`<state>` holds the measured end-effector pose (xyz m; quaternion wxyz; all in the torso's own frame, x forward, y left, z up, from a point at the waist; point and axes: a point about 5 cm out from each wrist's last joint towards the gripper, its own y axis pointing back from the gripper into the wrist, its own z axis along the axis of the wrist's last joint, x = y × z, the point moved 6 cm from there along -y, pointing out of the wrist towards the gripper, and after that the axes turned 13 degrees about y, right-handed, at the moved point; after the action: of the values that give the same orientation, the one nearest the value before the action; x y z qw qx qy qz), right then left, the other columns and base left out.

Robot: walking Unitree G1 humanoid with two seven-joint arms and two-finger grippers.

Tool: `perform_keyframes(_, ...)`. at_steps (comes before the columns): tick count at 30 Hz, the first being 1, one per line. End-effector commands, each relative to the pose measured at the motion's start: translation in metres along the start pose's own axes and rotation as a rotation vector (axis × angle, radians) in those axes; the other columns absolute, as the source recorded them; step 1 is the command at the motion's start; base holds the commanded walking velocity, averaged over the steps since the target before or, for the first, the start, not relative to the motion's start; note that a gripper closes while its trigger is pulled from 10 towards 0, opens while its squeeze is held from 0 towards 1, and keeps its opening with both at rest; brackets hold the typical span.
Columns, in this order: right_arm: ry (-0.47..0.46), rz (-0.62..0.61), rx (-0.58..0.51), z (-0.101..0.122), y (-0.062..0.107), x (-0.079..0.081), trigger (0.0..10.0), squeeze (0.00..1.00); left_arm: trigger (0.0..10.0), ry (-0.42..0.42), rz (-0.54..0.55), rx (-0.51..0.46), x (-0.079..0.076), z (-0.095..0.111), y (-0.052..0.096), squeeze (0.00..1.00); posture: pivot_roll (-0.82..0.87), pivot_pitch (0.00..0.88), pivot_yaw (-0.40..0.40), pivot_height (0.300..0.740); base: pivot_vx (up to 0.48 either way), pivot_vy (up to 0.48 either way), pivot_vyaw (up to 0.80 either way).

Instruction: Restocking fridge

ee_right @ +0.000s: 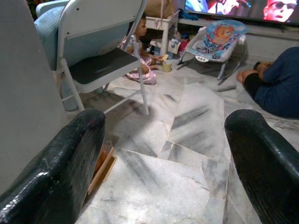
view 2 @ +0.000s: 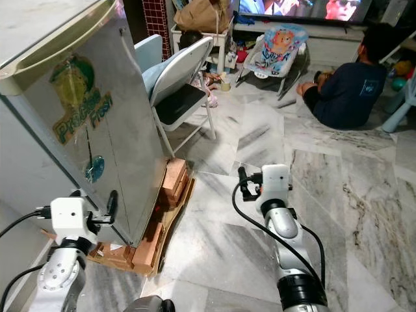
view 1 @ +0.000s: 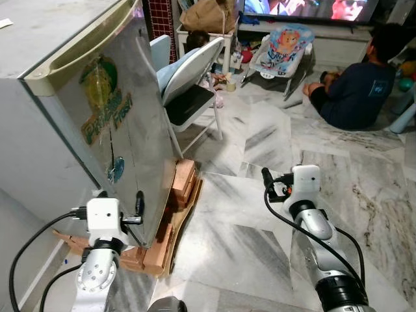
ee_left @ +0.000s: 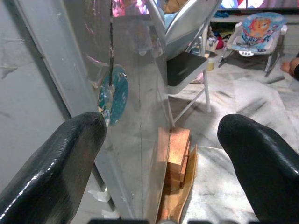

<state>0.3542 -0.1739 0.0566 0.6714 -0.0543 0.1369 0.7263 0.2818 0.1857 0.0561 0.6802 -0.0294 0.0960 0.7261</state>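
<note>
Beside the closed fridge (view 1: 110,123) on its wooden pallet (view 1: 172,224), the left gripper (ee_left: 163,154) hangs spread wide; the right gripper (ee_right: 163,163) gapes over marble floor (view 1: 260,214).

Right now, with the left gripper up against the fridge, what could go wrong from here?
The fridge sits on stacked wooden blocks; a pull from the open left gripper, close by its door edge, might shift or rock it. A folding chair stands just behind, so a swinging door could hit it. A person sits on the floor ahead of the open right gripper, and a small child plays beyond the chair.
</note>
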Motion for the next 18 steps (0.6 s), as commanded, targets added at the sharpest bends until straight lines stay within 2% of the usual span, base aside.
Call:
perform_keyframes(1, 0.001, 0.0, 0.0, 0.0003, 0.0, 0.0004, 10.0, 0.0, 10.0, -0.002, 0.022, 0.015, 0.0058, -0.0026, 0.0008, 0.0, -0.03, 0.035, 0.015, 0.74, 0.0, 0.0, 0.0)
perform_keyframes(2, 0.001, 0.0, 0.0, 0.0002, 0.0001, 0.0005, 10.0, 0.0, 10.0, -0.003, 0.021, 0.014, 0.0057, -0.0025, 0.0007, 0.0, -0.04, 0.035, 0.015, 0.74, 0.0, 0.0, 0.0)
perform_keyframes(18, 0.001, -0.003, 0.004, -0.0012, 0.0013, 0.0004, 10.0, 0.0, 10.0, -0.022, -0.021, 0.006, -0.003, -0.0009, 0.0001, 0.0, -0.04, 0.038, 0.017, 0.74, 0.0, 0.476, 0.0)
